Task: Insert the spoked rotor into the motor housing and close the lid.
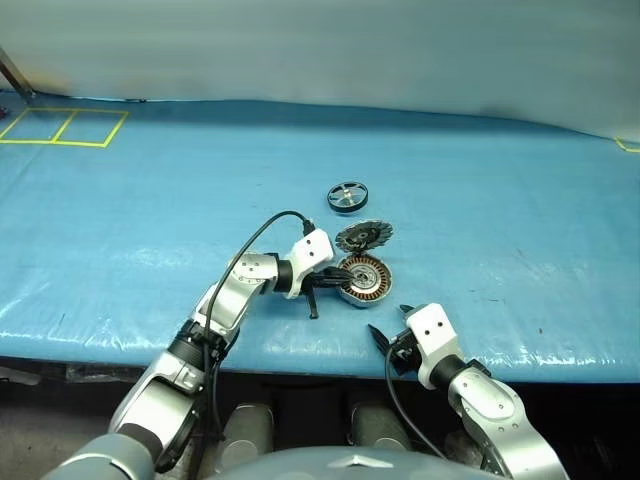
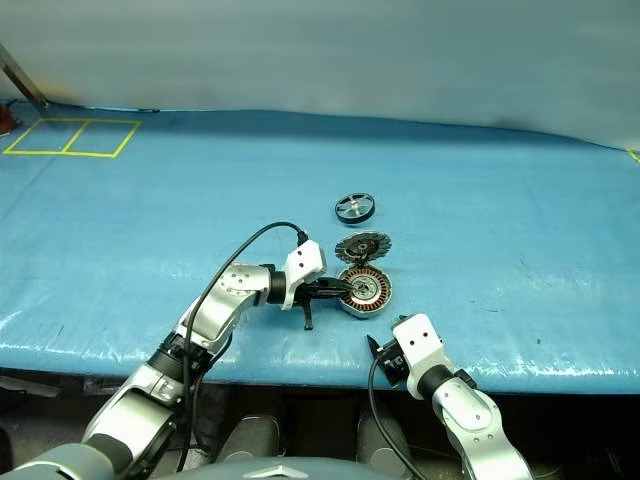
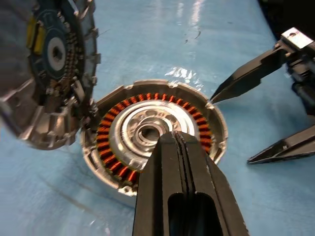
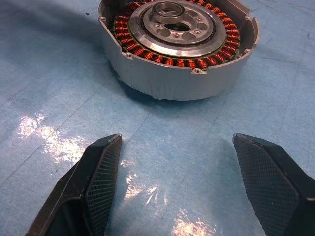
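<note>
The motor housing, a silver can with copper windings, lies open on the blue table near the front edge. My left gripper is shut, with nothing seen between its fingers, and its tips sit over the housing's inner ring. The ribbed lid rests tilted just behind the housing, and its edge touches the can's rim. Farther back, the black spoked rotor lies flat by itself. My right gripper is open, a short way in front of the housing, with nothing between its fingers.
Blue sheeting covers the table. Yellow tape squares mark its far left corner. The table's front edge runs just below my right gripper. A black cable arcs over my left forearm.
</note>
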Controlling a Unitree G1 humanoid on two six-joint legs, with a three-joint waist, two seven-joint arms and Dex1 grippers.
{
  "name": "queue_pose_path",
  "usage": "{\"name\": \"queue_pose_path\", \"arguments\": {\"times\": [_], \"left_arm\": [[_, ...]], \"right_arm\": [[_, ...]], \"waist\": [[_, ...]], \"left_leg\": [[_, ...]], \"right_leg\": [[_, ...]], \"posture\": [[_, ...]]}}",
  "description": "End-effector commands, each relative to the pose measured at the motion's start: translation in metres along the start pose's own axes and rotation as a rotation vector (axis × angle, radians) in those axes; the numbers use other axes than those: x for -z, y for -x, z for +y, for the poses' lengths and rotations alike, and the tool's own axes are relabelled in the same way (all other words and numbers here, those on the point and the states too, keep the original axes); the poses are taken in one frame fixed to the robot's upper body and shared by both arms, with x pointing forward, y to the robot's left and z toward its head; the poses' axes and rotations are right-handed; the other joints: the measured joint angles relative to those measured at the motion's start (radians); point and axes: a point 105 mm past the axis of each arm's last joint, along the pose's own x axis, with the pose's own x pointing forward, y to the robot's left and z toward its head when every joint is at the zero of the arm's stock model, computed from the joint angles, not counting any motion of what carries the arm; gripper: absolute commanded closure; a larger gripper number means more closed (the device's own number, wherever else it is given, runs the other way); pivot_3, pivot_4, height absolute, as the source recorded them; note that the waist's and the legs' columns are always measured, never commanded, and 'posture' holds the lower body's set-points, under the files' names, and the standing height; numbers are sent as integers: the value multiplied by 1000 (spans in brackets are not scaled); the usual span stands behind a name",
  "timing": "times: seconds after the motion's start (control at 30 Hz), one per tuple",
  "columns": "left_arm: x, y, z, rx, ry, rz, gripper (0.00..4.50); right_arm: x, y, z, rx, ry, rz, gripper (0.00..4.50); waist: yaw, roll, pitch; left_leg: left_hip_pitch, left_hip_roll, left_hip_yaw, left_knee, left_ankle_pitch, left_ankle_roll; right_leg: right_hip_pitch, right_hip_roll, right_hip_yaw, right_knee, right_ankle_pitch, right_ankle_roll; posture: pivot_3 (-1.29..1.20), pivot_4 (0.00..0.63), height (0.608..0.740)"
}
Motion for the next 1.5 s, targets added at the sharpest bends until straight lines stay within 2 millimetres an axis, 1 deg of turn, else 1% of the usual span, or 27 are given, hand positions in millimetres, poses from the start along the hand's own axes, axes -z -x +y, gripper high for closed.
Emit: {"name": "queue_pose_path", "arguments": {"times": [0.03,0.13,0.23,0.3,0.37,0.5,0.7,0.83,0.9,0.97,1.03,1.13,1.23,1.3,1.33,1.43,1.5], "left_arm": [[-10,4,9,-20,-21,-25,4488],[-10,4,8,-17,-26,-25,4488],[-8,-4,4,-5,-11,-25,4488],[-5,-8,0,13,-30,-13,4488],[-8,-14,-5,31,-36,-23,4488],[-15,-23,-5,16,-40,-43,4488],[-17,-28,-13,65,-69,-37,4488],[-18,-26,-13,67,-69,-42,4488],[-22,-23,-12,65,-80,-62,4488],[-31,-19,-11,66,-85,-103,4488],[-44,-13,-14,91,-69,-181,4488],[-59,-4,-19,120,-58,-249,4488],[-66,1,-19,114,-36,-272,4488],[-65,3,-17,105,-30,-259,4488],[-60,3,-15,93,-35,-236,4488],[-28,1,3,-10,-79,-71,4488],[-22,0,6,-18,-60,-50,4488]], "right_arm": [[-6,3,-1,13,6,-28,699],[-5,3,0,14,3,-25,699],[-5,3,0,13,2,-24,699],[-5,3,0,12,2,-24,699],[-5,2,0,11,4,-24,699],[-3,3,1,10,6,-17,699],[-2,4,4,4,4,-10,699],[-1,4,4,8,1,-10,699],[-1,5,4,9,1,-8,699],[0,5,4,9,-1,-7,699],[0,5,4,9,-2,-6,699],[0,4,4,1,4,-6,699],[-2,2,4,-3,11,-12,699],[-2,2,4,-4,14,-12,699],[-2,1,4,-5,14,-12,699],[-2,-1,8,-28,19,-13,699],[-3,-1,10,-36,21,-14,699]], "waist": [[0,0,0],[0,0,0],[1,0,0],[1,0,0],[1,0,0],[1,0,0],[0,0,0],[1,0,0],[0,0,0],[0,0,0],[0,0,0],[1,0,0],[0,0,0],[0,0,0],[-1,0,0],[-3,0,0],[-4,0,0]], "left_leg": [[0,0,0,0,0,0],[0,0,0,0,0,0],[0,0,0,0,0,0],[0,0,0,0,0,0],[0,0,0,0,0,0],[0,0,0,0,0,0],[0,0,0,0,0,0],[0,0,0,0,0,0],[0,0,0,0,0,0],[0,0,0,0,0,0],[0,0,0,0,0,0],[0,0,0,0,0,0],[0,0,0,0,0,0],[1,0,0,0,0,0],[1,0,0,0,0,0],[2,0,0,0,0,0],[3,0,0,0,0,0]], "right_leg": [[0,0,0,0,0,0],[0,0,0,0,0,0],[0,0,0,0,0,0],[0,0,0,0,0,0],[0,0,0,0,0,0],[0,0,0,0,0,0],[0,0,0,0,0,0],[0,0,0,0,0,0],[0,0,0,0,0,0],[0,0,0,0,0,0],[0,0,0,0,0,0],[0,0,0,0,0,0],[0,0,0,0,0,0],[1,0,0,0,0,0],[1,0,0,0,0,0],[1,0,0,1,0,0],[2,1,0,1,0,0]], "posture": [[0,150,740],[0,150,740],[0,150,740],[0,150,740],[0,150,740],[0,150,740],[0,150,740],[0,150,740],[0,150,740],[0,150,740],[0,150,740],[0,150,740],[0,150,740],[0,150,740],[0,150,740],[0,150,740],[0,150,740]]}}
